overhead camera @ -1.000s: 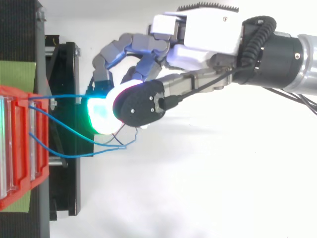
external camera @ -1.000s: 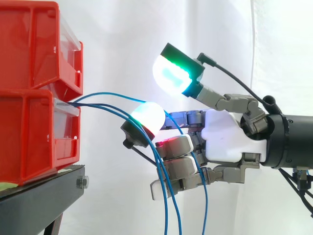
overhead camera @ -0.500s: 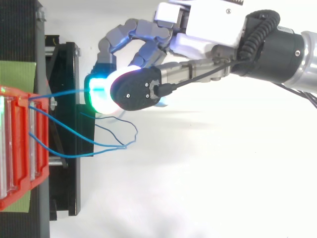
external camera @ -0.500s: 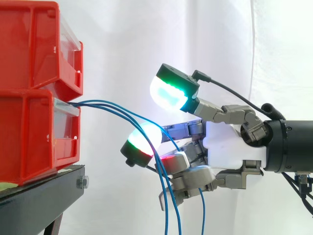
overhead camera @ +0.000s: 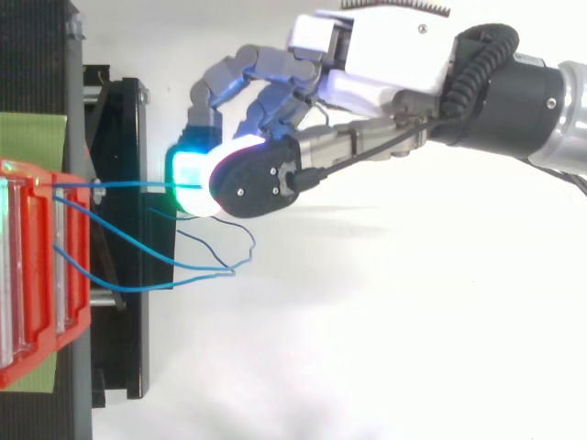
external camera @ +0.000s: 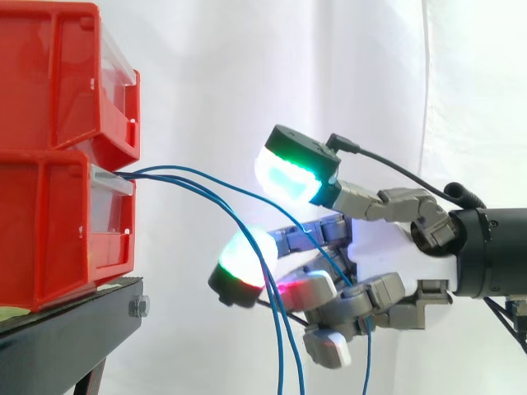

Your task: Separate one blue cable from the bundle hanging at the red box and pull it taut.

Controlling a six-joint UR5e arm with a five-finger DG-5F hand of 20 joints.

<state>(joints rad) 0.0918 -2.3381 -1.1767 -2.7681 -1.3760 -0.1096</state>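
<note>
Two red bins (external camera: 58, 156) stand stacked on a black stand (external camera: 74, 329) at the left. Three blue cables leave the lower bin. Two of them (external camera: 280, 354) hang down together. The third blue cable (external camera: 247, 191) arcs further right, passes under the green-glowing thumb pad (external camera: 292, 169) and drops behind the curled lower fingers (external camera: 333, 333). The hand (overhead camera: 385, 55) reaches in from the right with its fingers curled round that one cable. A finger pad (external camera: 243, 265) glows green and red below it. From above, this cable (overhead camera: 128, 183) runs straight from the bin (overhead camera: 37, 275) to the hand.
A white curtain hangs behind everything. The black stand (overhead camera: 119, 229) juts out under the bins, close to the fingertips. The two loose cables (overhead camera: 138, 275) loop out over the stand's edge below the hand. Open room lies to the right of the stand.
The thumb has come down and the lower fingers have curled further. The caught cable's hanging part has shifted right, away from the other two cables.
</note>
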